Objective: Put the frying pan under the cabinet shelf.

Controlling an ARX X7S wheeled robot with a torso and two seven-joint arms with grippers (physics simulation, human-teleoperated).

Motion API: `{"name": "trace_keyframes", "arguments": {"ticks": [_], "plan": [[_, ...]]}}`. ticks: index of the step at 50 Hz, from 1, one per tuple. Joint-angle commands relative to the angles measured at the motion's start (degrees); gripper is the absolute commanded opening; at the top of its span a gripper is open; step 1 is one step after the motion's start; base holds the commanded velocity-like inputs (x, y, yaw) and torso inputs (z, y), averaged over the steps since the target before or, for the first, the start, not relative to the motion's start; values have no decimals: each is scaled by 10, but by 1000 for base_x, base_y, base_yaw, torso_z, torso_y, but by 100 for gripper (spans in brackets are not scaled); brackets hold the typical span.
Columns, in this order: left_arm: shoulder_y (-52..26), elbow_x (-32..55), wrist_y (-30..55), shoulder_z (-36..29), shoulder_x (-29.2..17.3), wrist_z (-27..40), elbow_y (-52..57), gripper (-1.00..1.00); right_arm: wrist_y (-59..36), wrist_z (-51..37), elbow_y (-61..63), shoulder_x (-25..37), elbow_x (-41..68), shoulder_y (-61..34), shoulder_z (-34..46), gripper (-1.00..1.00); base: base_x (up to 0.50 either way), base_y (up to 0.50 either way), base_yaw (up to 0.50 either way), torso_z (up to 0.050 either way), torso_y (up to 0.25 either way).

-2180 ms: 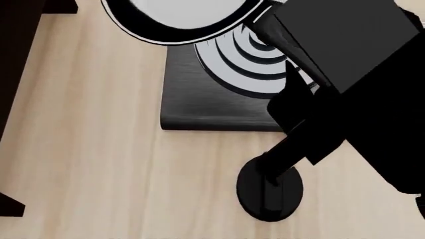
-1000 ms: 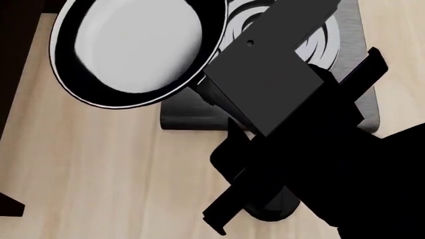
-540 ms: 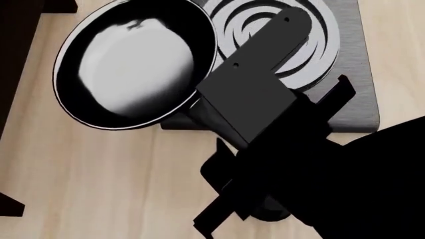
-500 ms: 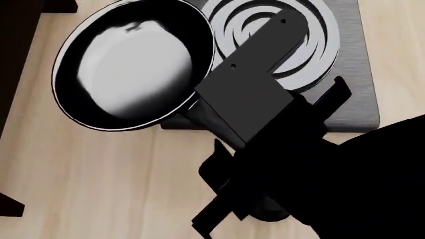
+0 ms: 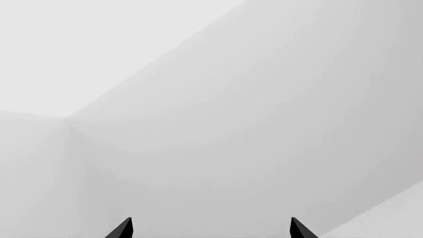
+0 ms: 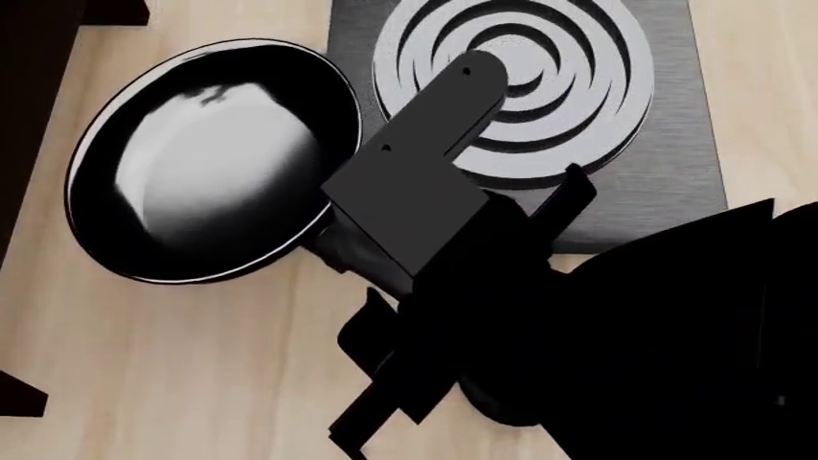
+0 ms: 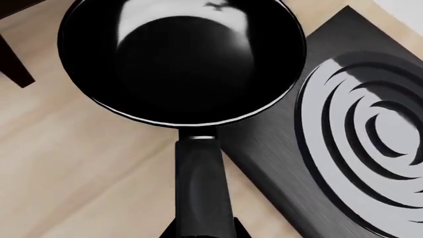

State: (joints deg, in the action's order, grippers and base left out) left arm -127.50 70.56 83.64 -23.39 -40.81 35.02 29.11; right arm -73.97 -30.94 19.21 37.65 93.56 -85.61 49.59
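The frying pan (image 6: 211, 158) is glossy black with a pale sheen and hangs over the wooden table, left of the burner plate. My right gripper (image 7: 201, 232) is shut on its short black handle (image 7: 200, 188). In the head view the handle is mostly hidden under my gripper. The pan bowl also shows in the right wrist view (image 7: 182, 59). The dark brown cabinet shelf (image 6: 29, 86) shows as a strip at the left edge, with a leg (image 7: 17, 67) close beside the pan. My left gripper (image 5: 210, 230) is open and empty, facing blank pale walls.
The square black burner plate (image 6: 639, 192) with concentric rings lies right of the pan, also in the right wrist view (image 7: 278, 163). A round black disc (image 6: 511, 410) sits on the table, mostly under my right arm. A cabinet foot (image 6: 19, 395) juts in at lower left.
My right arm has carried the pan left and nearer, off the burner plate and toward the cabinet. The burner's rings are now uncovered.
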Motion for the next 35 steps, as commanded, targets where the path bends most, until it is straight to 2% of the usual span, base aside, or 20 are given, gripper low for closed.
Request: {"name": "trace_keyframes", "arguments": {"ticks": [1,35], "plan": [[6,10,-5,1,-6,7,2,100,7,45,-12,-21,-69,-11,1,-100,0,0,0,0,0],[18,37,-16,1,-28,25,8,100,116,212,-122,-105,-259,36,103,-100,0,0,0,0,1]]}}
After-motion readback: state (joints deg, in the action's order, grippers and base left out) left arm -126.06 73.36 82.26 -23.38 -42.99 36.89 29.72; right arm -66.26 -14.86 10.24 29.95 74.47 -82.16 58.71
